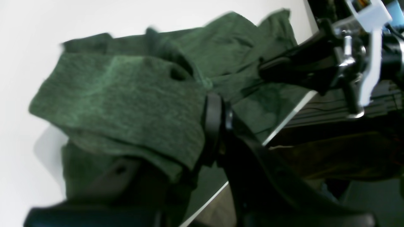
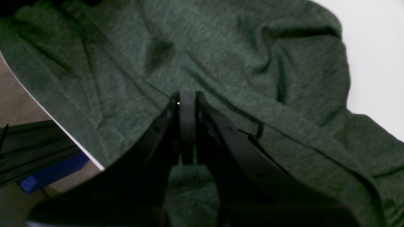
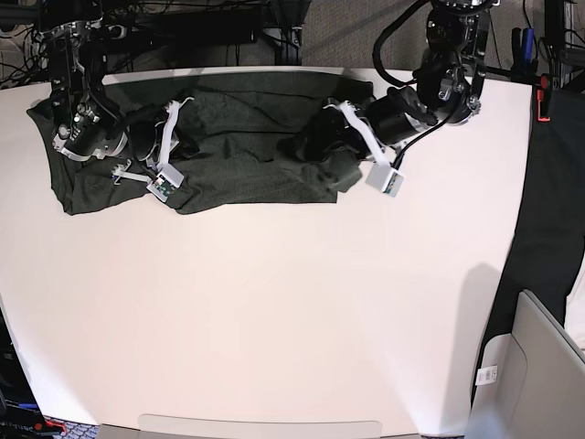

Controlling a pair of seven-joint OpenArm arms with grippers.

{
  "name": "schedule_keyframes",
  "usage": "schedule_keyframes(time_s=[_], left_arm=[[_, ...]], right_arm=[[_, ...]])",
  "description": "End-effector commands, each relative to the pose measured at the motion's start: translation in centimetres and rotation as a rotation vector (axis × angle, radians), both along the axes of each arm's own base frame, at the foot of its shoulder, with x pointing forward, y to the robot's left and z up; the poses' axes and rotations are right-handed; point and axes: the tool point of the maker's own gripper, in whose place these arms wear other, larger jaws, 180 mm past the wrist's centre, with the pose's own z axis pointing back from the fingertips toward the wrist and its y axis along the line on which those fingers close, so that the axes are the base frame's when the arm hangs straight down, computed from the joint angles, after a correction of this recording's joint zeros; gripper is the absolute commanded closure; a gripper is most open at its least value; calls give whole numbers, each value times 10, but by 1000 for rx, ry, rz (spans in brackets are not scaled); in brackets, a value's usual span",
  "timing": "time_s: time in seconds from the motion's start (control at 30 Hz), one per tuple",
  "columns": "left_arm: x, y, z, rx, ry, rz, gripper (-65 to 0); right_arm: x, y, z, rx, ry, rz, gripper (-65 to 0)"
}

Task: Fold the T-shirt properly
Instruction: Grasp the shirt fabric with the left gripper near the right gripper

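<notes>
Left wrist cam first: the left gripper is pinching a fold of the T-shirt, fingers pressed together on a thick doubled-over flap that hangs out toward 9 o'clock. More of the shirt lies on the white table up toward 12, and the other arm pokes in from 2 o'clock over the cloth. No print, tag or writing shows on the fabric, and the shot is pretty blurry.

Right wrist cam: the right gripper has its fingers pressed tight together, tips down on the wrinkled T-shirt. I honestly can't tell if any cloth is caught between them. Fabric fills nearly the whole view; bare table shows at 2 o'clock and the table edge runs along at 8. No lettering here either.

Base cam: the T-shirt sits at the far edge of the table, around 11 o'clock, long axis running 9 to 3. The right gripper is over its 9 o'clock part, the left gripper at its bunched-up 3 o'clock end. A tiny white label at 4 o'clock is unreadable.
</notes>
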Motion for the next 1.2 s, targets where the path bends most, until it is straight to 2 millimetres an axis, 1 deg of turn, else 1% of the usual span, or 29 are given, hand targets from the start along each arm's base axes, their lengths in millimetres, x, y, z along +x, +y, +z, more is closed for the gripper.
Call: schedule_keyframes(time_s=[0.0,0.13,0.27,0.4,0.5,0.63,0.77,0.9,1.03,1.17], left_arm=[[6,-9,17,-43,-53,-13,-1],[5,-33,26,-92,-64,-50,-1],[-1,-55,32,-133,-64,-88,-1],[-9,-66,33,-143,-59,-127,-1],[-6,-75,41,-156,-80,-147,-1],[2,-78,45,-160,-98,-149,-1],[13,-76,46,-152,-112,-144,-1],[17,-77,41,-152,-99,-141,-1],[28,-82,50,-170,-119,-139,-1],[25,-86,49,-173,-115,-152,-1]], right_arm=[[7,-1,10,10,-35,4,-2],[7,-10,10,4,-36,-26,-2],[10,-25,13,-2,-48,-75,-2],[12,-32,15,-3,-55,-99,-2],[12,-33,15,-2,-56,-103,-2],[12,-32,16,3,-57,-103,-2],[12,-32,16,4,-57,-103,-2],[12,-31,16,6,-57,-103,-2],[12,-31,16,7,-57,-103,-2],[12,-30,16,9,-56,-103,-2]])
